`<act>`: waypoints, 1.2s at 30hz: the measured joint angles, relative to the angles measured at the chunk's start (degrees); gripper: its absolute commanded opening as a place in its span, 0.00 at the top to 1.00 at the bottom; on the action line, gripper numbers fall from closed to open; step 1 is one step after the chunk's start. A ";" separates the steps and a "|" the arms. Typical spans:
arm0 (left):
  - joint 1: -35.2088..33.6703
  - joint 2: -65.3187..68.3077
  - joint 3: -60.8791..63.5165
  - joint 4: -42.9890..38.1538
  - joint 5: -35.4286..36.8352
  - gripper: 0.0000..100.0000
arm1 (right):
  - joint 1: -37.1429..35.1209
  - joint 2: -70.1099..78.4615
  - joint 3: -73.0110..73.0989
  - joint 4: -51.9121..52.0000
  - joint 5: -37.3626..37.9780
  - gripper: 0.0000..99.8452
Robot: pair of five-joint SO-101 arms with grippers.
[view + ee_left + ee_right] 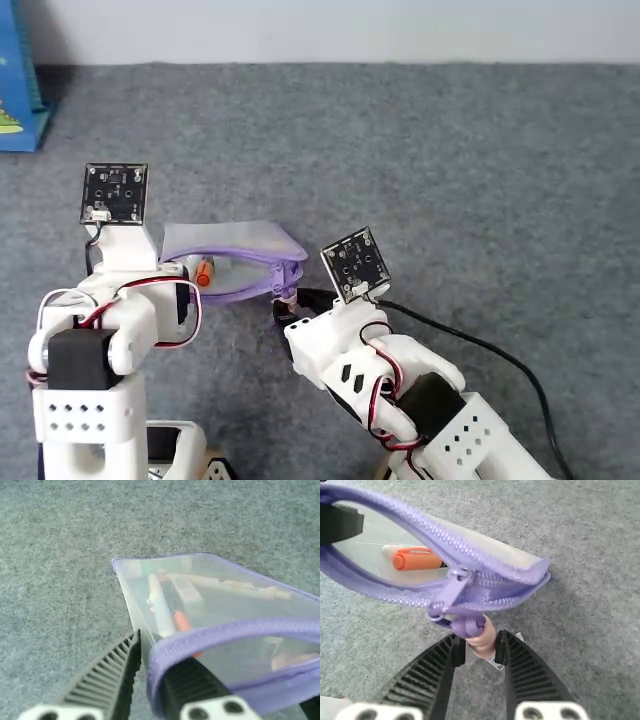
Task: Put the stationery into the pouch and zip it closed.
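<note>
A: High view, pouch [235, 245]?
B: Translucent, purple trim, held above the grey tabletop [450, 150] between the two arms. Orange-capped pen [204, 272] inside. Near edge partly hidden under the left arm.
A: Left wrist view?
B: Left gripper [147, 652] nearly closed, pinching the pouch's purple rim. Contents blurred behind mesh.
A: Right wrist view?
B: Right gripper [480, 647] closing on the zipper pull [465, 625]; mouth partly unzipped. White tag [498, 665], print unreadable.
</note>
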 measured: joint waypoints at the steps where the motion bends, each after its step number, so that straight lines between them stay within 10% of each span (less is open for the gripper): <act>1: 0.00 0.00 0.00 0.00 0.00 0.99 | 0.00 0.00 0.00 0.00 0.00 0.95; 21: 0.26 0.00 0.00 -4.48 -2.02 0.86 | -2.29 -17.32 0.70 9.67 5.89 0.99; 36: 23.65 -0.09 0.00 -16.09 -4.40 0.74 | -2.46 -29.89 0.62 19.08 11.25 0.99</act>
